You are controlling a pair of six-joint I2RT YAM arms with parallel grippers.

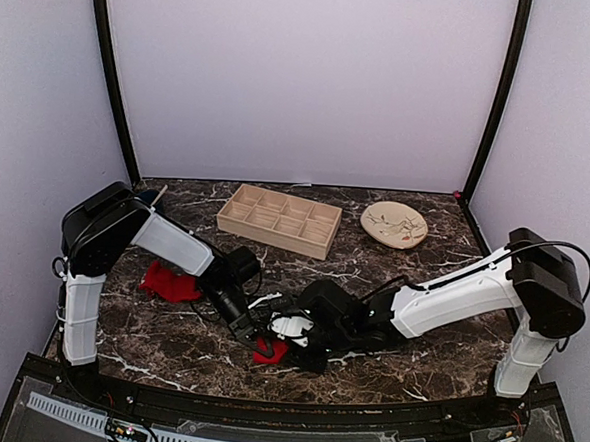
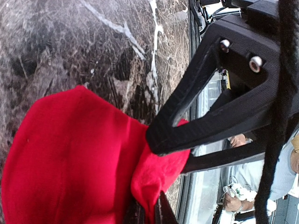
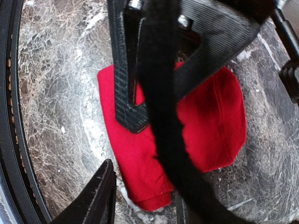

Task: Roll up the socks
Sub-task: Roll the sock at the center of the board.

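The tray sits at the back of the surface, near the middle, and the plate lies to its right, a little apart from it. The side sock lies on the surface at the left, in front of the tray's left end, and it seems to go partly under the left arm, which hides some of it. The front sock lies on the surface near the front edge in the middle, right where the tips of the left arm and the right arm meet.
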